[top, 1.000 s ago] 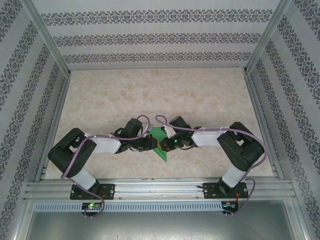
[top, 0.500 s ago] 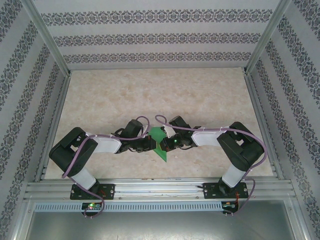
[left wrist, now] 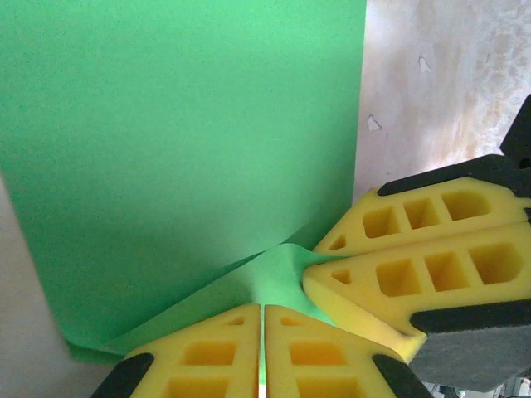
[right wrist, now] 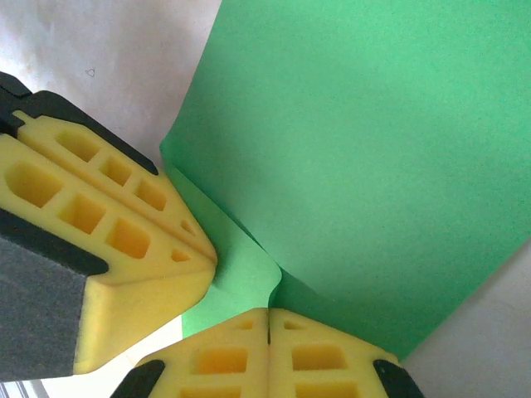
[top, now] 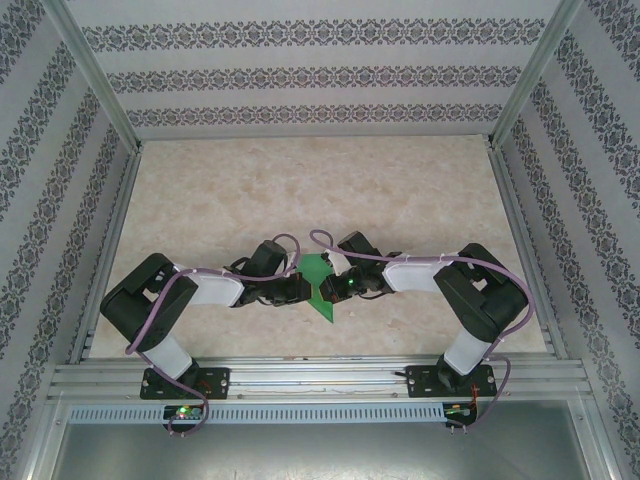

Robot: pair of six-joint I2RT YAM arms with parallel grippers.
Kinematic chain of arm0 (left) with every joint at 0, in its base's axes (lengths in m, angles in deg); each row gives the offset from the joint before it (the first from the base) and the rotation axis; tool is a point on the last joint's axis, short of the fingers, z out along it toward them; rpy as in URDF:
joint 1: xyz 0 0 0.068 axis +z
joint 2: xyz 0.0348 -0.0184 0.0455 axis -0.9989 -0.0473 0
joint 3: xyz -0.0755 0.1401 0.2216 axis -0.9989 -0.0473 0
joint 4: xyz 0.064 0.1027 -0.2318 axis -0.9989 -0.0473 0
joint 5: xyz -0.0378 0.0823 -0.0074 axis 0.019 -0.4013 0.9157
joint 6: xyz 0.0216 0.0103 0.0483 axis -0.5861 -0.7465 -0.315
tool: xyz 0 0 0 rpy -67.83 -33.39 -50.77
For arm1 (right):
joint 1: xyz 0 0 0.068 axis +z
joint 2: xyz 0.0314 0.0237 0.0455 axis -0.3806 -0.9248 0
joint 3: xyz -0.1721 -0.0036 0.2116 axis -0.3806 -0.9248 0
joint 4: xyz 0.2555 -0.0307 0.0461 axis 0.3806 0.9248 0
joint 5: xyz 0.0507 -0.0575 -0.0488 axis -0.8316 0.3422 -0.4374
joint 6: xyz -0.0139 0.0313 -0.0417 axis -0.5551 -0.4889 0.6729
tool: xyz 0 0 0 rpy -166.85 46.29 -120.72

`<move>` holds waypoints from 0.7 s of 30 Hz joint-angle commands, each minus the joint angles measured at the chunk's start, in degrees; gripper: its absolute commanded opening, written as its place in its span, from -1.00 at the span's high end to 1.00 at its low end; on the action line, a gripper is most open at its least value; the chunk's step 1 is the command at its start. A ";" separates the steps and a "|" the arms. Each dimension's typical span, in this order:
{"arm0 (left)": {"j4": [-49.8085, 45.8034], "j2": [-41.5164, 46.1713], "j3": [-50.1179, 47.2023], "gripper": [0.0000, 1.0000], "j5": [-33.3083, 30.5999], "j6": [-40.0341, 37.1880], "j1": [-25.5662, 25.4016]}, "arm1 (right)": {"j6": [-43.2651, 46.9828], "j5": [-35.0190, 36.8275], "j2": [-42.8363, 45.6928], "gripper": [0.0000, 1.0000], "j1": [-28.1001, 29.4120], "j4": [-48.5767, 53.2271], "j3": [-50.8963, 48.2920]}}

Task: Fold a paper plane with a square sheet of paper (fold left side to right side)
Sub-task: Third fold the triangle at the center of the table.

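Note:
The bright green sheet of paper (top: 321,272) lies on the table under the two grippers, bent into a pointed shape with its tip toward the near edge. My left gripper (top: 303,290) and right gripper (top: 337,288) meet at its lower middle. In the left wrist view the sheet (left wrist: 182,149) spreads above my yellow pads (left wrist: 207,356), with the left gripper (left wrist: 264,308) shut on a curled flap. In the right wrist view my right gripper (right wrist: 268,311) is shut on the same flap of the sheet (right wrist: 373,149), beside the left gripper's pads (right wrist: 108,232). A dart-shaped paper plane is out of view.
The beige marbled table (top: 320,190) stretches beyond the arms. Patterned walls and metal frame posts (top: 110,200) close in its sides and back. A metal rail (top: 320,378) carrying both arm bases runs along the near edge.
The left arm has shifted very slightly; both grippers keep hold of the sheet at the same spot.

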 commanded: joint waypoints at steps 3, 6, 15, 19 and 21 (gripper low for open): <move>-2.31 -1.23 -0.23 0.79 -1.09 -1.25 -0.60 | 1.87 4.60 -3.10 1.00 0.80 6.90 -1.05; -3.38 -1.24 -0.41 0.79 -1.66 -1.29 -0.51 | 1.70 4.78 -2.89 1.00 0.79 7.20 -0.81; -4.17 -1.63 -1.00 0.79 -2.48 -0.55 -0.55 | 0.76 3.38 -0.87 0.86 0.18 6.58 0.55; -4.69 -2.14 -0.80 0.79 -2.75 -0.44 -0.51 | 0.59 2.44 0.19 0.74 -0.25 6.71 1.78; -5.18 -2.50 -0.54 0.79 -2.89 -0.35 -0.51 | 0.48 2.54 0.84 0.68 -0.47 6.89 2.35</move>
